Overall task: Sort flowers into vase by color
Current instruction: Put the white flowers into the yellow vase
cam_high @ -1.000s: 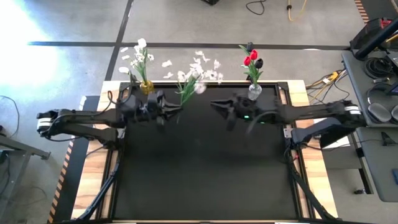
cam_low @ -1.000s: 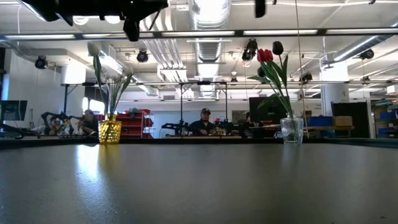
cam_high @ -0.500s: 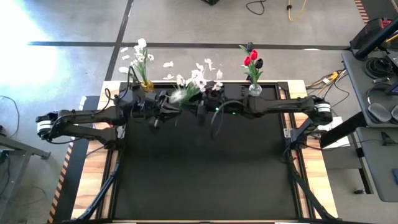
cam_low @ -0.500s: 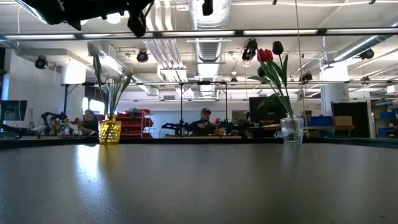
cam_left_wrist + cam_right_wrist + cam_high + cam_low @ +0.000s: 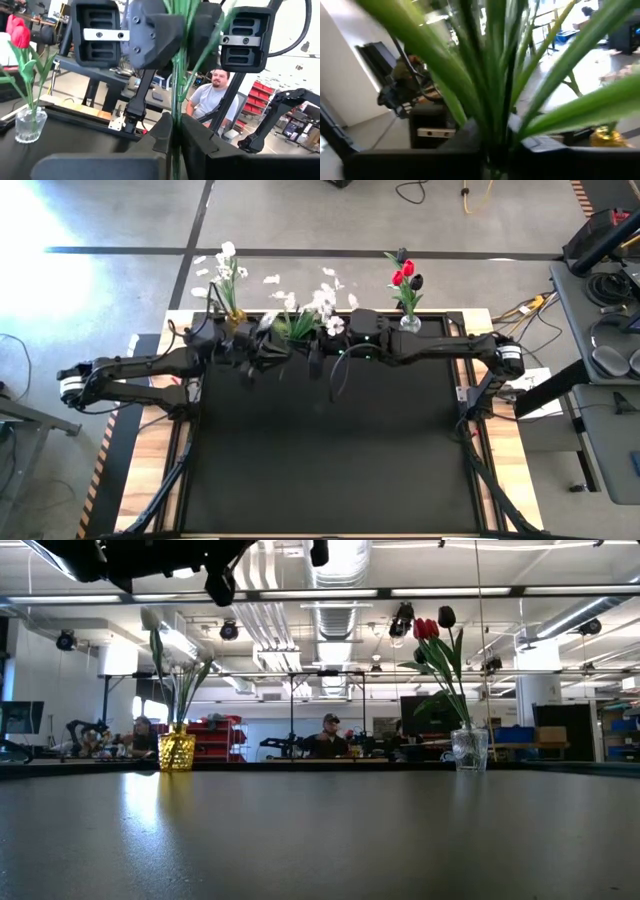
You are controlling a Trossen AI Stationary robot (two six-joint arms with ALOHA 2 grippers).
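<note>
A leafy spray of tiny white blossoms (image 5: 300,320) is held in the air near the far edge, between a yellow vase (image 5: 235,318) with white flowers and a clear vase (image 5: 410,323) with red and dark tulips. My left gripper (image 5: 274,348) comes in from the left and is shut on the spray's stems. My right gripper (image 5: 312,350) faces it from the right, shut on the same stems a little higher up. In the low view only the two vases (image 5: 177,751) (image 5: 469,750) stand on the table. My left gripper (image 5: 175,134) pinches the bundle of thin green stems (image 5: 175,102) between its two fingers, low on the spray. The fingers lie level, from the table's left, across the stems. The spray stands roughly upright, clear of the table. My right gripper (image 5: 495,156) has the same stems (image 5: 494,132) between its two fingers, just below where the long leaves fan out. It comes level from the table's right, across the stems. In the left wrist view it (image 5: 182,30) sits above my left fingers.
The black table (image 5: 320,460) stretches toward the near edge in front of both arms. A cable loop (image 5: 340,378) hangs under the right arm. Beyond the far edge is the room, where a person (image 5: 328,738) sits.
My right gripper has travelled from near the clear vase toward the table's left and reached the spray held by my left gripper. My left gripper has stayed in nearly the same place, only turning a little, still holding the spray; the spray stays clear of the table.
</note>
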